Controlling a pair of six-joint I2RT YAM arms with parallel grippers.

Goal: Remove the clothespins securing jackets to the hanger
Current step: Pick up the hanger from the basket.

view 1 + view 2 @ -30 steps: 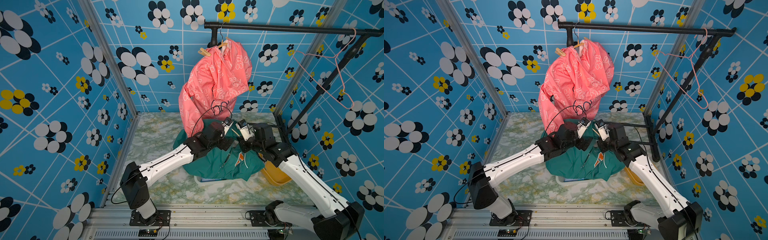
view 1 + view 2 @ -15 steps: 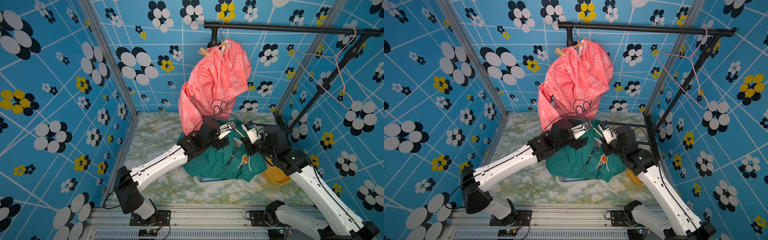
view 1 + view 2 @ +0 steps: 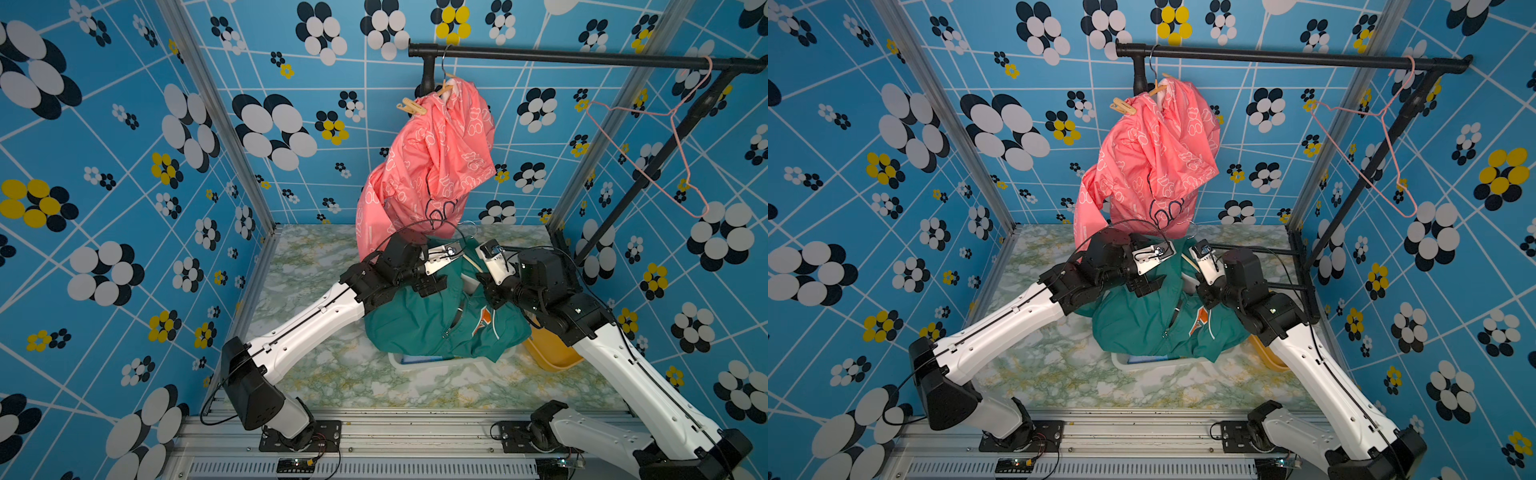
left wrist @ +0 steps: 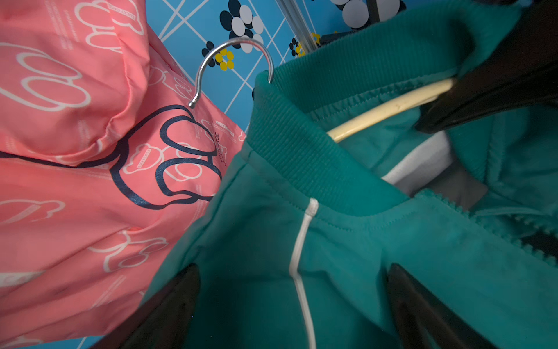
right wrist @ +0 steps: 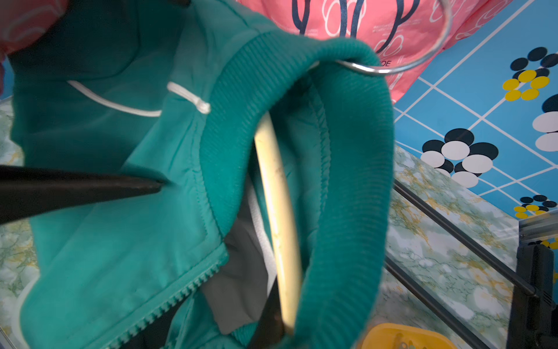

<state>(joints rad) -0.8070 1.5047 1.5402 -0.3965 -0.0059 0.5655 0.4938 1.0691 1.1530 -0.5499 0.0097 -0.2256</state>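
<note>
Green-marbled tabletop [image 3: 332, 374], blue flower-print walls [image 3: 124, 166] — left gripper [image 4: 291, 272] spread over teal fabric jacket [image 3: 428, 324], right gripper [image 3: 482, 284] pinching its cream hanger [image 5: 280, 211].

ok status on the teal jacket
Left gripper open over teal jacket. Right gripper shut on cream hanger. No pin seen at its collar. Pink jacket hangs close behind, tan clothespin clipped up top.

pink jacket [image 3: 436, 166]: glossy cloth | teal jacket [image 4: 332, 272]: matt cloth (ribbed collar) | hanger [image 4: 389, 111]: shiny metal hook, smooth bar
</note>
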